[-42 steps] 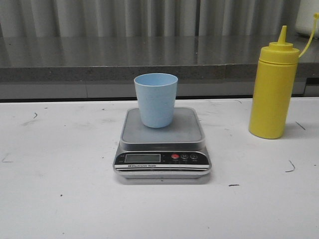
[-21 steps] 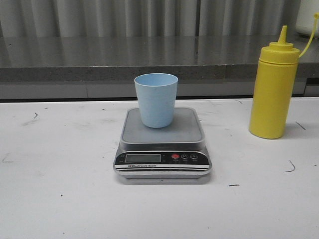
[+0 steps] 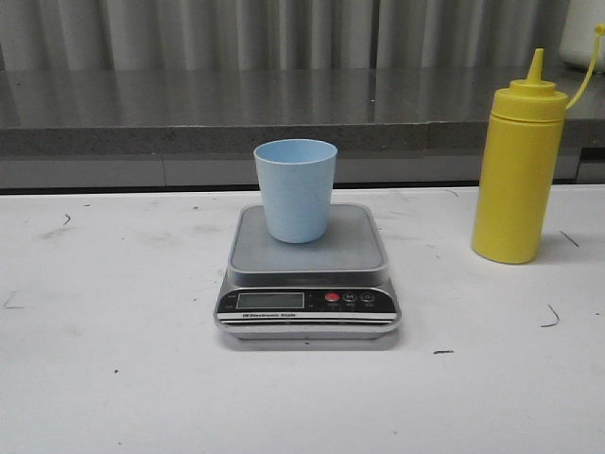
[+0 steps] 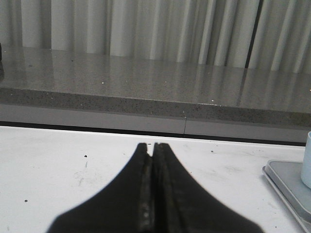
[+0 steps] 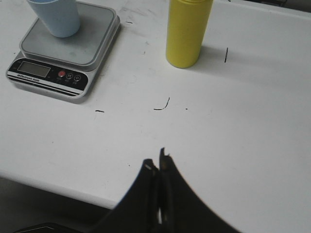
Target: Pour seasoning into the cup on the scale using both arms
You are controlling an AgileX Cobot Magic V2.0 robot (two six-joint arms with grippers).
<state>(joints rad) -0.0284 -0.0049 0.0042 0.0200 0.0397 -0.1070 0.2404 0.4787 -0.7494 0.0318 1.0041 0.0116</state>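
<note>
The light blue cup [image 3: 295, 190] stands upright on the grey platform of the scale [image 3: 307, 270] at the table's middle. The yellow seasoning bottle [image 3: 517, 170] stands upright to the right of the scale, cone nozzle up, strap sticking up and to the right from its cap. Neither gripper shows in the front view. The left wrist view has my left gripper [image 4: 153, 145] shut and empty over bare table, with the scale's corner [image 4: 286, 182] and the cup's edge [image 4: 307, 160] far off to its side. My right gripper [image 5: 158, 159] is shut and empty near the table's front edge, well short of the bottle [image 5: 186, 31], the scale [image 5: 65, 48] and the cup [image 5: 55, 17].
A grey stone ledge [image 3: 284, 118] with curtains behind it runs along the table's back edge. The white table [image 3: 113, 378] has small dark scuff marks. Its front edge [image 5: 58, 182] lies close to my right gripper.
</note>
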